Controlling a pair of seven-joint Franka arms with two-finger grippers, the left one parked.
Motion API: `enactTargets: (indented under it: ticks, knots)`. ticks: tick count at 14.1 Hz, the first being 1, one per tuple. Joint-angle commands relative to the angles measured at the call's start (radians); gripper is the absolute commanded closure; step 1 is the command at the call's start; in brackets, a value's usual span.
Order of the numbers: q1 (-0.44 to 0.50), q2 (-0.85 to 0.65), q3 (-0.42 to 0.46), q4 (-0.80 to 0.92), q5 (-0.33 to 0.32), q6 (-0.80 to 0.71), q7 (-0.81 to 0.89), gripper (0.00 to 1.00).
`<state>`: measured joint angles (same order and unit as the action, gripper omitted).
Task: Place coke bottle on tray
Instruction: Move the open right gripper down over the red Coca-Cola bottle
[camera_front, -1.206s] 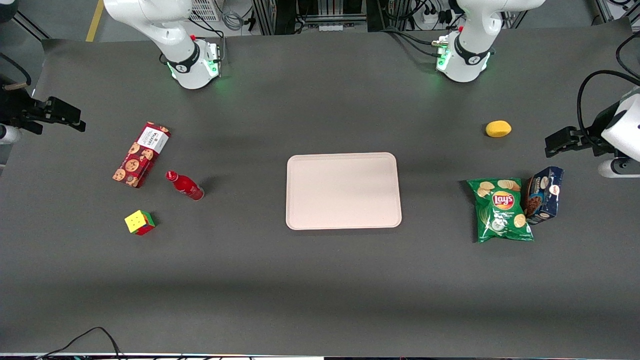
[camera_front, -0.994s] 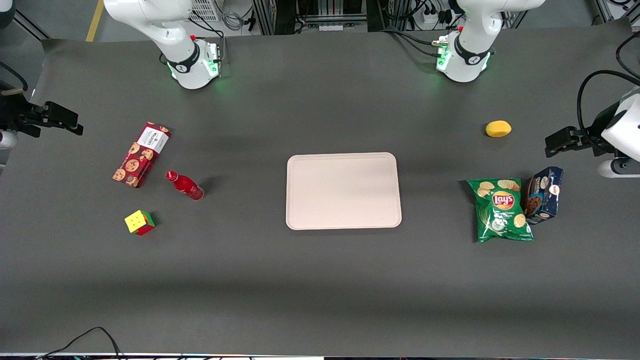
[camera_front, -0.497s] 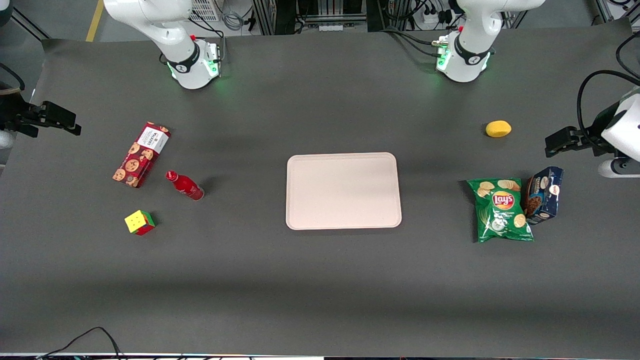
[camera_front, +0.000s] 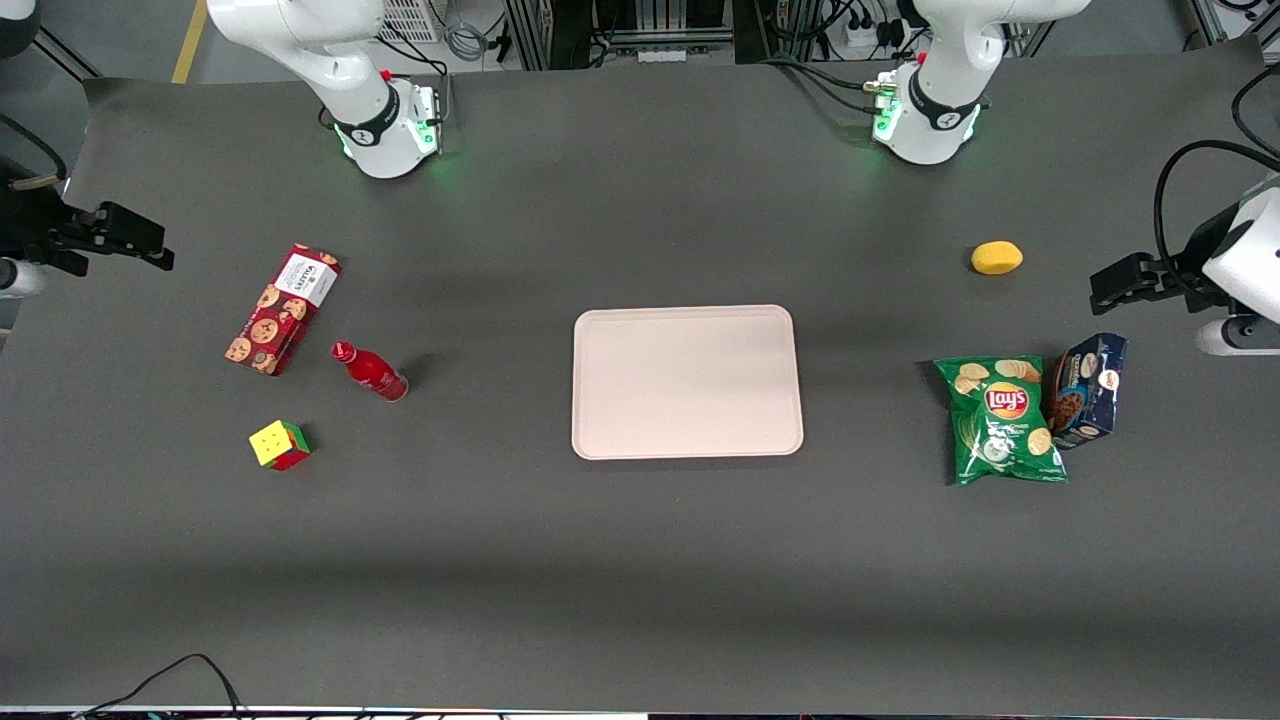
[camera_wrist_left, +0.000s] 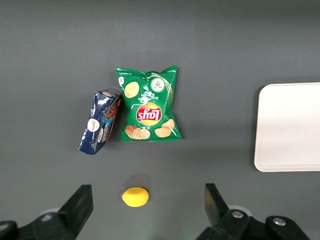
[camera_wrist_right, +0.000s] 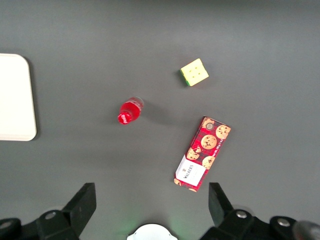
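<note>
Currently, status per item:

Gripper (camera_front: 130, 240): at the working arm's end of the table, held above the mat, well apart from all objs. Fingers spread wide per the right wrist view (camera_wrist_right: 150, 210); nothing between them.

Coke bottle (camera_front: 369, 371): stands upright on the mat, red cap on top, between cookie box and tray, nearer the box. Not touching anything. Seen from above in the right wrist view (camera_wrist_right: 130, 111), cap facing the cam.

Tray (camera_front: 687, 382): pale pink, flat on the mat at mid-table, nothing on it. Well apart from the bottle. Two rounded corners show in the right wrist view (camera_wrist_right: 15, 97); one edge shows in the left wrist view (camera_wrist_left: 290, 127).

Cookie box (camera_front: 283, 309): red w/ cookie print and white label, lies flat just beside the bottle, toward the working arm's end. Also in wrist view (camera_wrist_right: 202, 154).

Puzzle cube (camera_front: 279, 444): yellow face up, near the bottle, closer to the front cam than bottle and box. Wrist view ref (camera_wrist_right: 194, 72).

Chip bag (camera_front: 1001, 420): green, lies flat toward the parked arm's end of the table.

Blue box (camera_front: 1088, 389): touching or just beside the chip bag; contact cannot be confirmed.

Lemon (camera_front: 996, 257): yellow, alone on the mat, farther from the front cam than the chip bag.

Table mat (camera_front: 600, 560): dark grey, covers the work surface.
</note>
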<state>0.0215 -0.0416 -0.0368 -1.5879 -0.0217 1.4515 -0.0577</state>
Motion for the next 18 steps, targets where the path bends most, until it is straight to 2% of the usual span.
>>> enactTargets:
  ticks: [1,3,7,14,18]
  knots:
    - [0.093,-0.009,-0.003,0.014,0.005,-0.055,-0.008,0.0]
    - [0.165,-0.015,-0.005,0.012,0.005,-0.075,0.005,0.0]
    - [0.179,-0.011,-0.003,-0.056,0.006,-0.037,-0.01,0.0]
    - [0.167,-0.052,-0.011,-0.501,0.006,0.5,-0.068,0.0]
    - [0.167,-0.014,-0.02,-0.651,0.008,0.758,-0.087,0.0]
